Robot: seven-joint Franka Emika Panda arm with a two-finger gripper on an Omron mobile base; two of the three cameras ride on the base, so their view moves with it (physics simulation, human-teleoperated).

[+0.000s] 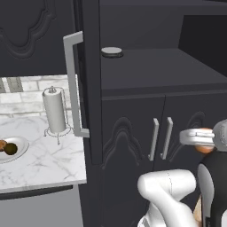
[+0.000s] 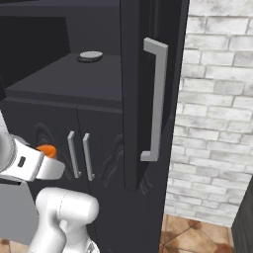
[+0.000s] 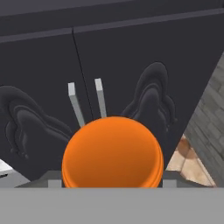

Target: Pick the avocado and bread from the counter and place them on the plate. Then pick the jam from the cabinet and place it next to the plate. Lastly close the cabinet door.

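We see the gripper [image 3: 112, 186] low in front of the cabinet [image 1: 146, 80], closed around an orange round-topped object, the jam [image 3: 112, 153]; in the hand view its lid sits between the 2 fingers, their tips barely showing at either side of it; in the left base view the jam [image 1: 205, 141] peeks orange behind the white hand, and in the right base view it shows as a small orange patch [image 2: 47, 150] beside the wrist. Behind it stand 2 short black doors with paired pale handles [image 1: 160, 138]. The tall cabinet door [image 1: 86, 88] stands open, edge-on to us, its long grey bar handle [image 1: 74, 84] facing the counter [image 1: 48, 155]. On the open shelf lies a small grey disc [image 1: 111, 52]. At the far left the plate [image 1: 20, 148] rests on the marble, carrying the avocado [image 1: 10, 149] and, touching it, the bread [image 1: 2, 145]; a paper towel holder [image 1: 55, 111] stands upright behind, well apart from the plate.
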